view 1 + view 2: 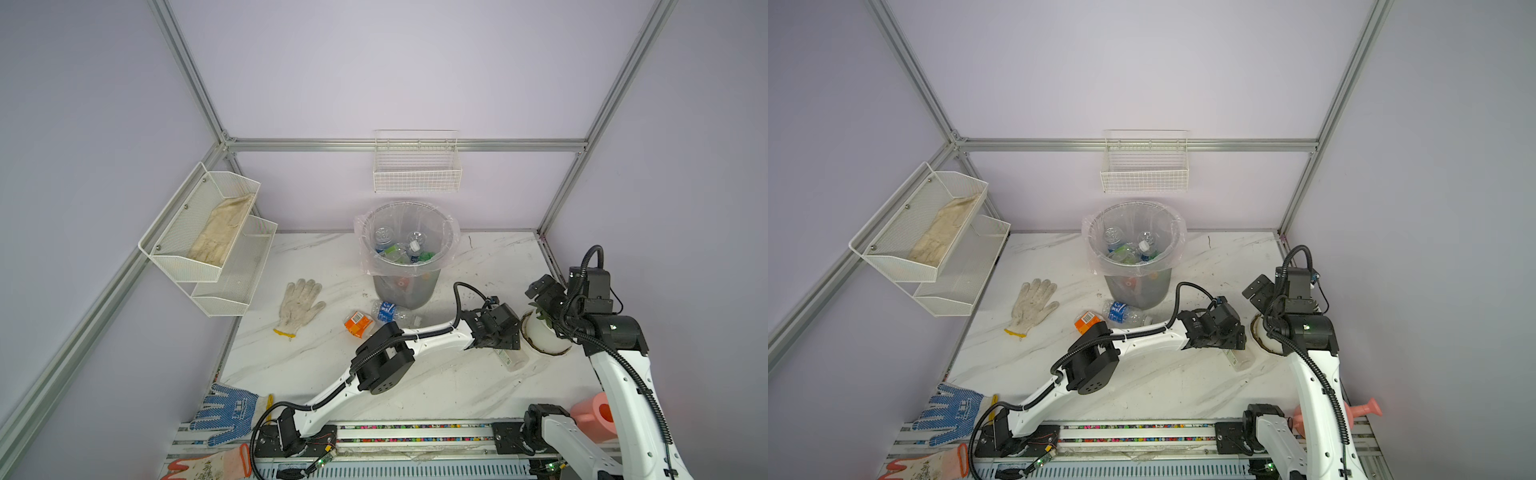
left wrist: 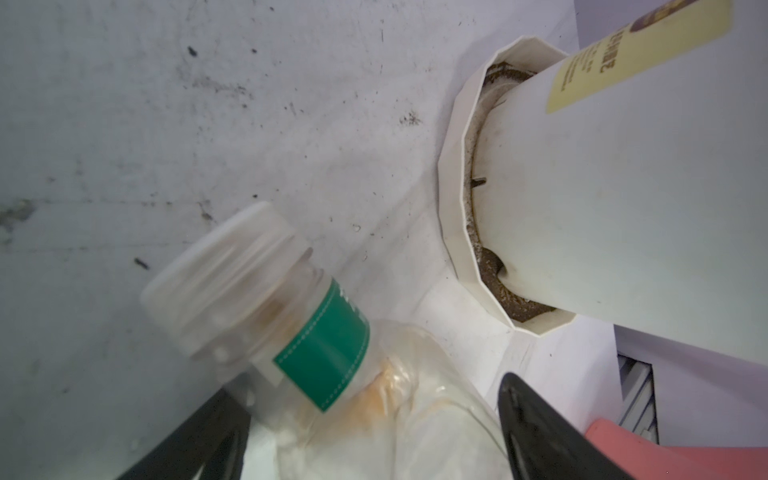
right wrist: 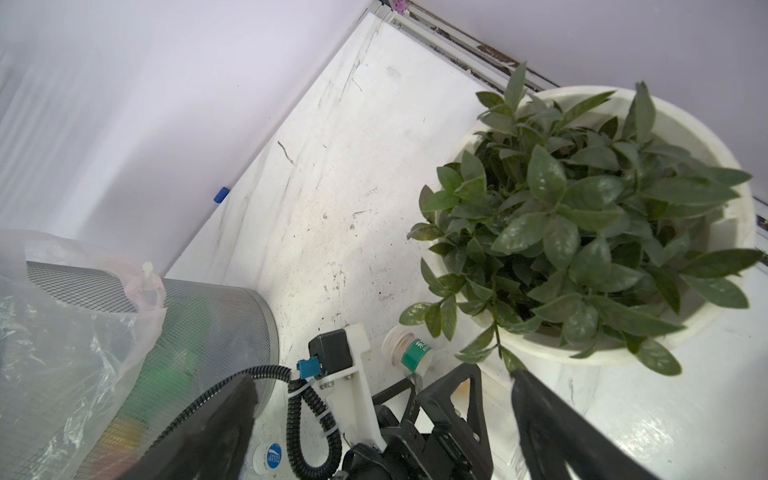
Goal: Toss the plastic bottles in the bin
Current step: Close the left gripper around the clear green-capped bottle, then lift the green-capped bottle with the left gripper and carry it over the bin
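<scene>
Marble tabletop (image 1: 436, 386): left gripper (image 2: 365, 386) is spread open, straddling the clear green-labelled plastic bottle (image 2: 324, 345), long axis running diagonally, white cap (image 2: 216, 266) pointing away.

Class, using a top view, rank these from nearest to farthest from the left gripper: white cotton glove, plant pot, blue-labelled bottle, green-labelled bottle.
1. Green-labelled bottle, right at the left gripper.
2. Plant pot, just to its right.
3. Blue-labelled bottle, lying mid-table.
4. White glove, far left.

bottles (image 1: 400, 250) in bin (image 1: 409, 293), pot (image 1: 545, 338) right of bin
</scene>
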